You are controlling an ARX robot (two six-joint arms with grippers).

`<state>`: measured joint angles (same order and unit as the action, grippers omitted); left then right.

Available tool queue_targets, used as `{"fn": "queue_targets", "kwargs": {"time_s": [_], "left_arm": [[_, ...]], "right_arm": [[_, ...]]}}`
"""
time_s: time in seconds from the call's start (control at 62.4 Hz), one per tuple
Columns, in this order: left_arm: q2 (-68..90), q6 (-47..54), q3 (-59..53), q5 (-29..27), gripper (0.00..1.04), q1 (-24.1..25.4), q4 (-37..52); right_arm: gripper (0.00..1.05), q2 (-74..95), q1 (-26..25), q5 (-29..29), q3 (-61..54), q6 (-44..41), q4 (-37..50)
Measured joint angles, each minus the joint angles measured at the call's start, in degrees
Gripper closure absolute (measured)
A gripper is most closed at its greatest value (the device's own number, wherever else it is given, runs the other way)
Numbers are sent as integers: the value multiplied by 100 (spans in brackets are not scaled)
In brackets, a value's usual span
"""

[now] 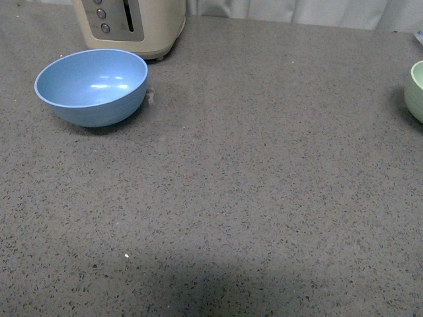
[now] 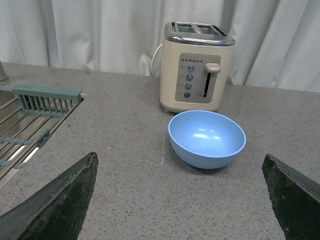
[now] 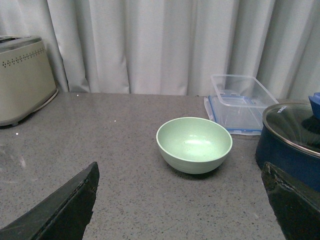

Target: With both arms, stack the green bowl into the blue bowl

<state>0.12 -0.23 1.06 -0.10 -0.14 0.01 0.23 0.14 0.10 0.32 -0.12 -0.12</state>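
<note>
Ahead of spread left tool (image 2: 179, 156), blue bowl (image 2: 207, 137), before spread right tool (image 3: 180, 165), green bowl (image 3: 194, 142).

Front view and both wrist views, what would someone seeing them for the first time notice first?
The blue bowl stands out at the far left of the grey counter, just in front of a cream toaster. The green bowl sits far off at the right edge, cut off in the front view; the right wrist view shows it whole, near a clear plastic box and a dark blue pot.
</note>
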Motion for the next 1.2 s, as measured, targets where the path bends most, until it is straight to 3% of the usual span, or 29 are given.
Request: {"fn": "queue_targets", "kwargs": {"time_s": [1.202], "left_arm": [[0,0,0,-2,6,0,0]], "right_arm": [[9,0,0,0,0,0,0]]}}
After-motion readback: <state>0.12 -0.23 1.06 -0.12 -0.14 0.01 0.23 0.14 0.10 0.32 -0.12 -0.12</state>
